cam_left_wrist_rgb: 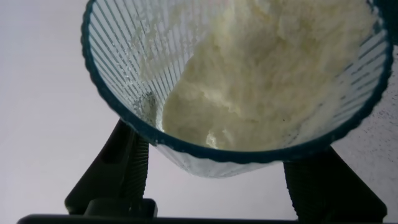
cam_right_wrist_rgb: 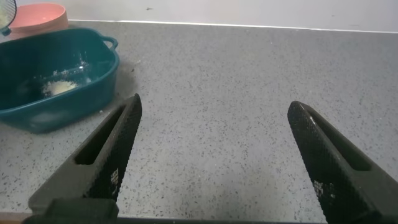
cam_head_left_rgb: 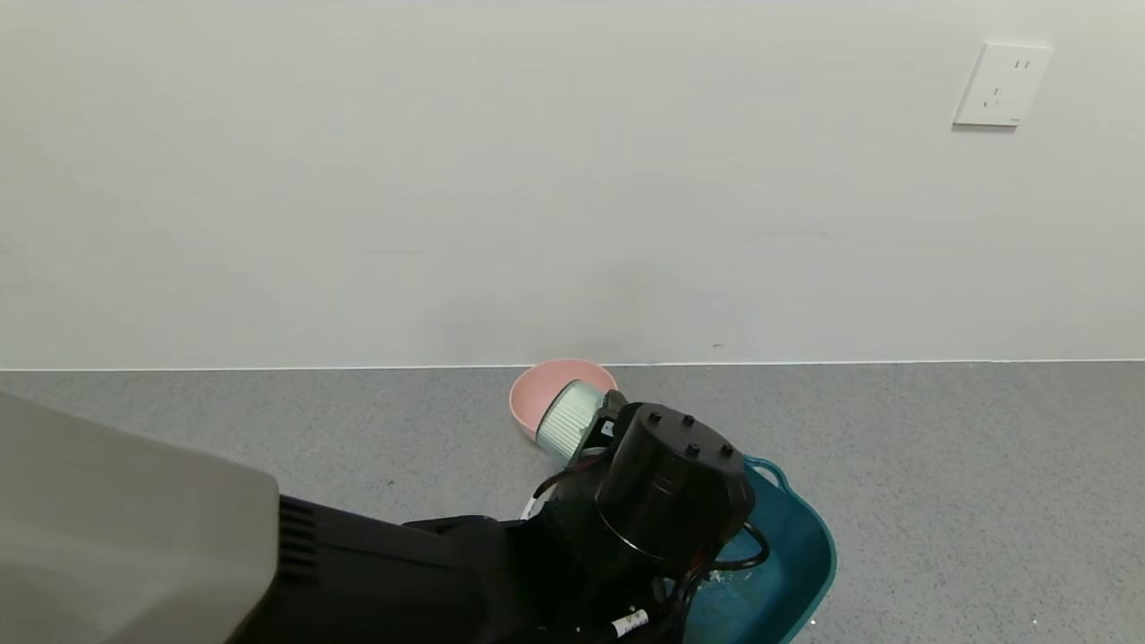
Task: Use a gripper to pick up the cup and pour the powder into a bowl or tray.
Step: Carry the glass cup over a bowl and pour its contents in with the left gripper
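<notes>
My left gripper [cam_head_left_rgb: 597,431] is shut on the ribbed, pale blue-green glass cup [cam_head_left_rgb: 569,419] and holds it tipped on its side in the air, just past the far rim of the dark teal basin [cam_head_left_rgb: 805,537]. In the left wrist view the cup [cam_left_wrist_rgb: 124,56] sits between the two black fingers of the gripper [cam_left_wrist_rgb: 214,158], with white powder [cam_left_wrist_rgb: 267,81] heaped inside it. My right gripper [cam_right_wrist_rgb: 214,104] is open and empty over bare counter, to the right of the basin [cam_right_wrist_rgb: 74,106]. A small patch of powder [cam_right_wrist_rgb: 59,88] lies in the basin.
A small round pink bowl [cam_head_left_rgb: 546,389] stands against the white wall behind the cup, and also shows in the right wrist view [cam_right_wrist_rgb: 37,15]. The grey speckled counter [cam_head_left_rgb: 939,465] stretches to both sides. A wall socket [cam_head_left_rgb: 1002,85] is at the upper right.
</notes>
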Action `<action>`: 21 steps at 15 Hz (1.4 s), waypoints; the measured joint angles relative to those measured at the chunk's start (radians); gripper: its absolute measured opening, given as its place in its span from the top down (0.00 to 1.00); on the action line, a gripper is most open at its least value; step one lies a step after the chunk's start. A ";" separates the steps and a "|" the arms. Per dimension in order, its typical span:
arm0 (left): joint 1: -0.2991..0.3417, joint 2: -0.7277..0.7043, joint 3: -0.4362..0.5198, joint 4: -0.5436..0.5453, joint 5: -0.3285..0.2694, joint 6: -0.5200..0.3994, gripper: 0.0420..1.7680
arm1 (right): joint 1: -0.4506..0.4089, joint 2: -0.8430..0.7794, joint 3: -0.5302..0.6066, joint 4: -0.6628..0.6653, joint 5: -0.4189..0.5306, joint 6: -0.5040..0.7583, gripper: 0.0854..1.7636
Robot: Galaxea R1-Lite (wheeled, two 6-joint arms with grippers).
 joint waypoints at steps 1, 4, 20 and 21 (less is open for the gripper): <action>-0.002 0.003 0.000 0.000 0.013 0.004 0.30 | 0.000 0.000 0.000 0.000 0.000 0.000 0.03; -0.010 0.013 0.003 -0.006 0.046 0.001 0.30 | 0.000 0.000 0.000 0.000 0.000 0.000 0.03; -0.016 0.020 0.061 -0.165 -0.015 0.059 0.30 | 0.000 0.000 0.000 0.000 0.000 0.000 0.03; -0.018 0.021 0.061 -0.172 0.011 0.077 0.30 | 0.000 0.000 0.000 0.000 0.000 0.000 0.03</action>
